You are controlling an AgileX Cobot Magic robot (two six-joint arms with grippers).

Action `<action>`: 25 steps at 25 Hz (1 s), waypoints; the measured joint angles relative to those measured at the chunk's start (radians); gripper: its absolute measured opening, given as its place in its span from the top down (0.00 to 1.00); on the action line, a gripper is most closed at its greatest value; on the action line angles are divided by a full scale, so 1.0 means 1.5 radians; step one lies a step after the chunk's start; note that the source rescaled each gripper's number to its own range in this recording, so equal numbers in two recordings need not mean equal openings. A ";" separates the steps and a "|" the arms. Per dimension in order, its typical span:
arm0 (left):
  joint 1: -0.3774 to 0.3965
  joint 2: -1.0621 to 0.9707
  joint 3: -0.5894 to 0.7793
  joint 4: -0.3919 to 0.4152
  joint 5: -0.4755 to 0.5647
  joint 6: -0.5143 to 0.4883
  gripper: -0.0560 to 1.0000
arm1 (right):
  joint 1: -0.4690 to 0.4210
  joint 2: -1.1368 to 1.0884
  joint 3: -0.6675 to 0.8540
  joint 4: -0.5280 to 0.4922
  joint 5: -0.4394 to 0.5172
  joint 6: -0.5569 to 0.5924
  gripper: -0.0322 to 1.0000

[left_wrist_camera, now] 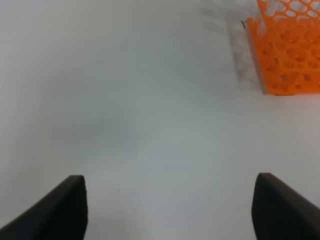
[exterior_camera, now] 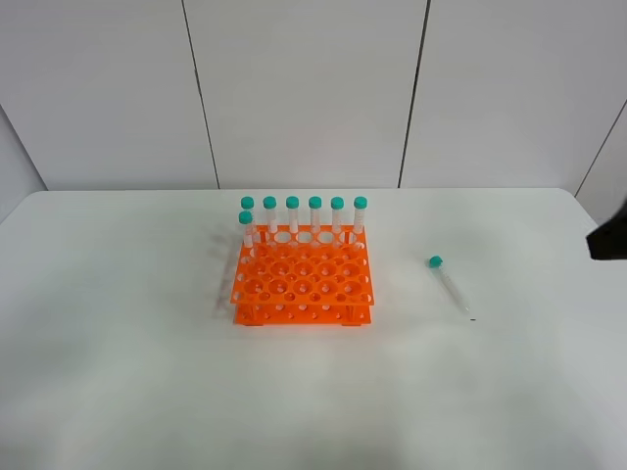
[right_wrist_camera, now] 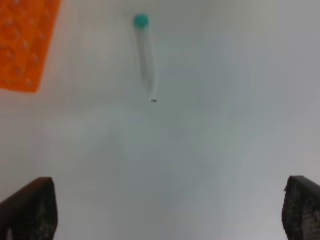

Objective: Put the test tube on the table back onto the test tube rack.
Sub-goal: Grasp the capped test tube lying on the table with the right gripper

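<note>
The test tube [exterior_camera: 451,286] is a clear tube with a teal cap, lying flat on the white table [exterior_camera: 118,343] to the right of the orange test tube rack [exterior_camera: 304,284]. In the right wrist view the test tube [right_wrist_camera: 145,55] lies ahead of my right gripper [right_wrist_camera: 167,210], which is open, well short of it and holds nothing. The rack's corner [right_wrist_camera: 22,40] shows beside the tube. My left gripper [left_wrist_camera: 172,210] is open over bare table, with the rack [left_wrist_camera: 287,50] far ahead and off to one side. Neither gripper touches anything.
Several teal-capped tubes [exterior_camera: 304,211] stand upright along the rack's back row and its far left hole. A dark part of the right arm [exterior_camera: 607,235] pokes in at the right edge. A white panelled wall rises behind the table.
</note>
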 joint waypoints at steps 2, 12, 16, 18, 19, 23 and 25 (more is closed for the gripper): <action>0.000 0.000 0.000 0.000 0.000 0.000 0.00 | 0.000 0.095 -0.039 0.001 0.001 -0.001 0.00; 0.000 0.000 0.000 0.000 0.000 0.000 0.00 | 0.054 0.436 -0.181 -0.010 -0.051 -0.036 0.02; 0.000 0.000 0.000 0.000 0.000 0.000 0.00 | 0.074 0.488 -0.185 -0.010 -0.081 -0.037 0.02; 0.000 0.000 0.000 0.000 0.000 0.000 0.00 | 0.075 0.512 -0.185 -0.013 -0.093 -0.037 0.02; 0.000 0.000 0.000 0.000 0.000 0.000 0.00 | 0.075 0.524 -0.185 -0.014 -0.102 -0.037 0.02; 0.000 0.000 0.000 0.000 0.000 0.000 0.00 | 0.075 0.568 -0.184 -0.015 -0.162 -0.037 0.02; 0.000 0.000 0.000 0.000 0.000 0.000 0.00 | 0.075 0.593 -0.184 -0.015 -0.192 -0.038 0.02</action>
